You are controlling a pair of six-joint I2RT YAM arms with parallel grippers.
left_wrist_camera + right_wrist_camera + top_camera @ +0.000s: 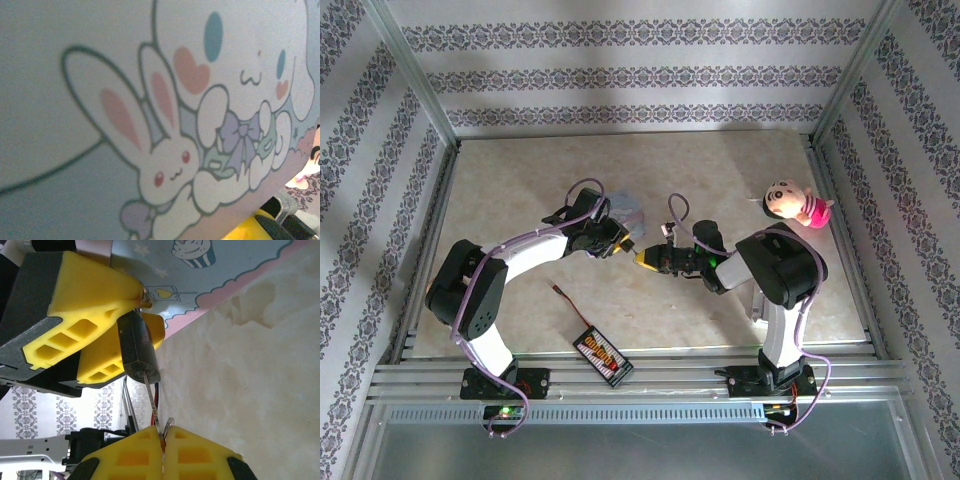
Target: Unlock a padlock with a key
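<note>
Left arm (520, 262): bending inward, left gripper (134, 315) part-closed, its fingers (85, 305) clamping the padlock (136, 347). Right arm (775, 270): folding leftward, right gripper (163, 435) squeezing fully together on the key (151, 397). Tips facing each other, nearly meeting.

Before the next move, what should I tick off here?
1. Left pincer gripping small dark metal padlock: ok.
2. Right pincer shut on thin silvery key: ok.
3. Key blade entered in padlock's bottom face: not yet.
4. Shackle sprung open: cannot tell.
5. Padlock clear of light-blue cartoon tin behind it: cannot tell.
</note>
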